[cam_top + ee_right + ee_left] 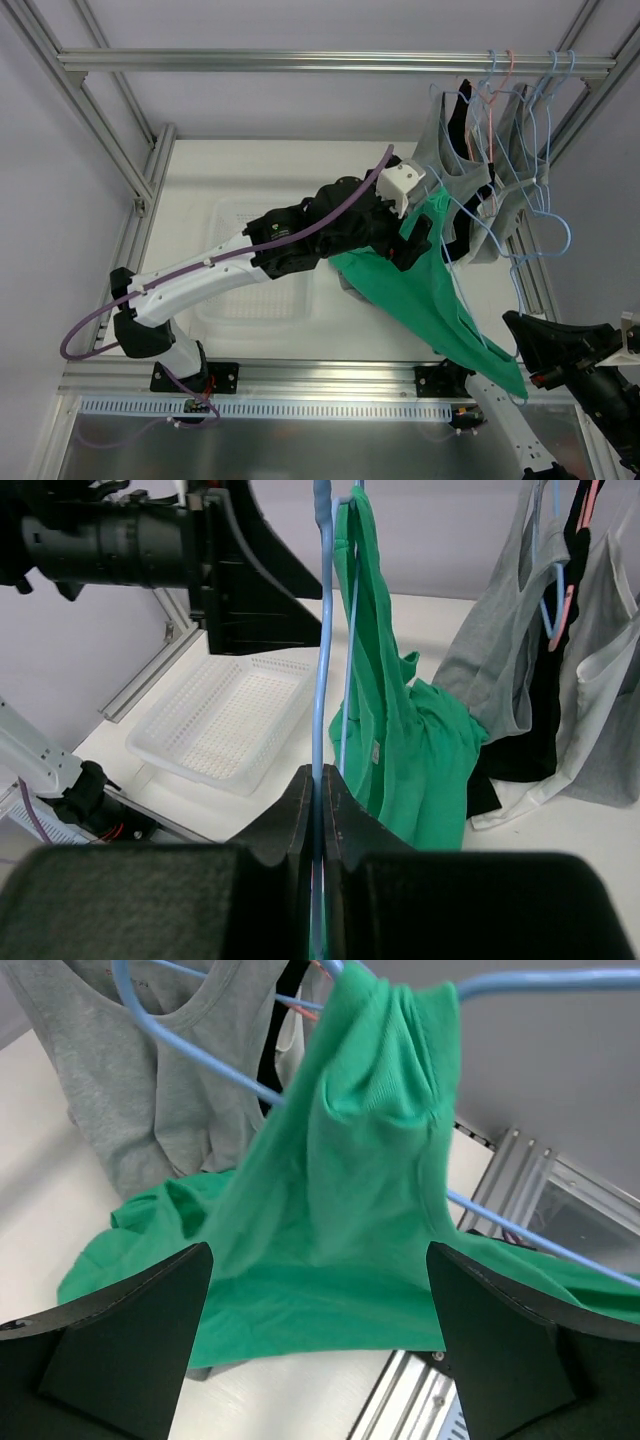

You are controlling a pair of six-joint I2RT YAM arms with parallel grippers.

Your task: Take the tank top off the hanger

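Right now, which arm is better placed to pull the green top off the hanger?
Left. The left pincer is open and faces the green top closely, so it can likely grasp it. The right pincer is shut on the hanger, steadying it.

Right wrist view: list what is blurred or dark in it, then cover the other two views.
Right wrist: the near fingers are a dark blur, the hanger and tank top sharp. Left wrist: black fingers soft-edged, light even. Top external: flat light, the white basket almost lost against the table.
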